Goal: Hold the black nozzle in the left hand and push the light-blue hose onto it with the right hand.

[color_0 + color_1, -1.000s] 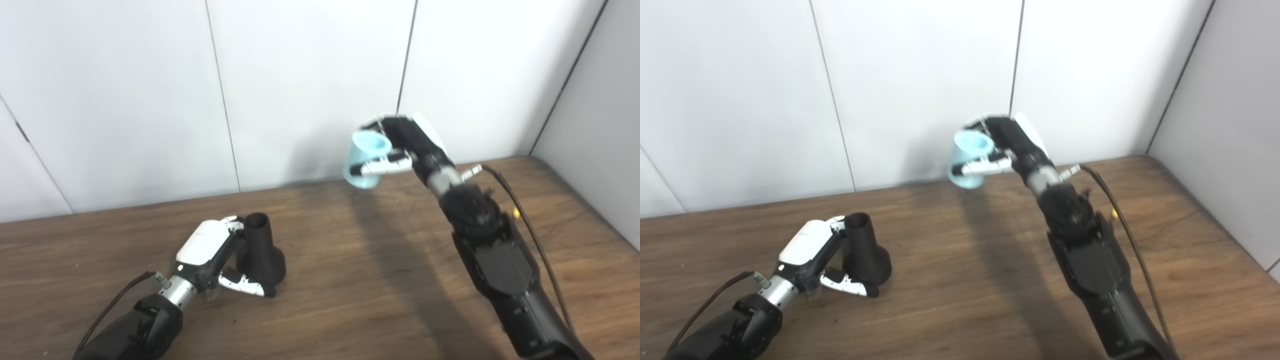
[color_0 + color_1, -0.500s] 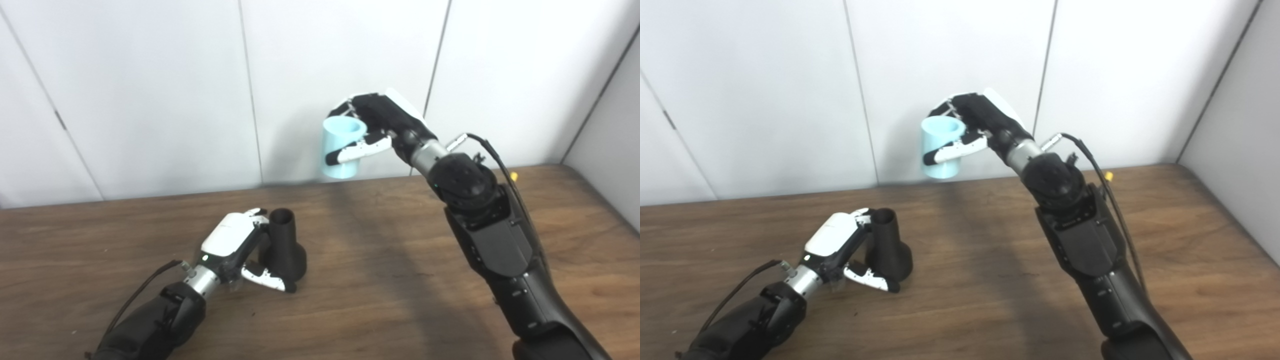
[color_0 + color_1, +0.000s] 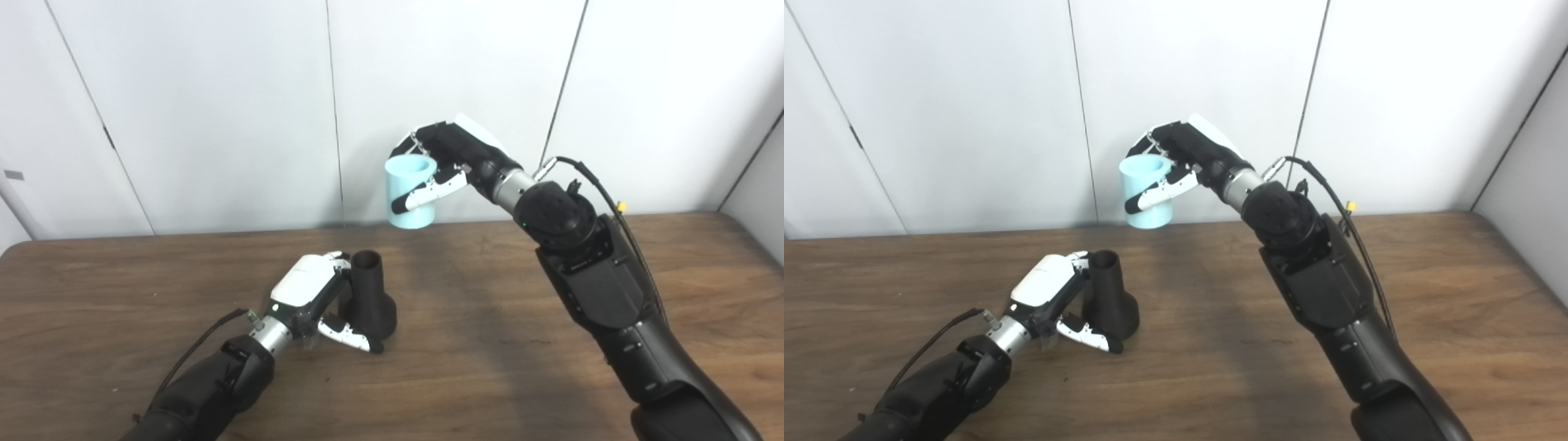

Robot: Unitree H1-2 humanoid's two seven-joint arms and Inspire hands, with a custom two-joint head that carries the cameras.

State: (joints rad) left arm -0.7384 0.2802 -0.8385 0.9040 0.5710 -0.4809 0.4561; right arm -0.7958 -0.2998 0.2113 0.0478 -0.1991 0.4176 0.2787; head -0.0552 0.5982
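Observation:
The black nozzle (image 3: pixel 371 297) stands upright on the wooden table (image 3: pixel 490 343), narrow mouth up and wide base down. My left hand (image 3: pixel 309 297) is shut on the nozzle, fingers behind its neck and thumb across its base. The light-blue hose (image 3: pixel 410 191), a short open tube, hangs upright in the air above and to the right of the nozzle. My right hand (image 3: pixel 450 162) is shut on it from the right, thumb across its front. A clear gap separates hose and nozzle (image 3: pixel 1108 297). In the right eye view the hose (image 3: pixel 1145 191) shows its open top.
White wall panels (image 3: pixel 214 110) rise just behind the table's far edge. A side wall (image 3: pixel 759 177) closes the right end. A black cable (image 3: pixel 588 177) loops off my right forearm. Bare wood lies in front of and between both arms.
The camera has shifted, sliding the whole picture rightward. Against the nozzle, my right hand has carried the hose left and a little lower, closer above it. My left hand keeps its hold.

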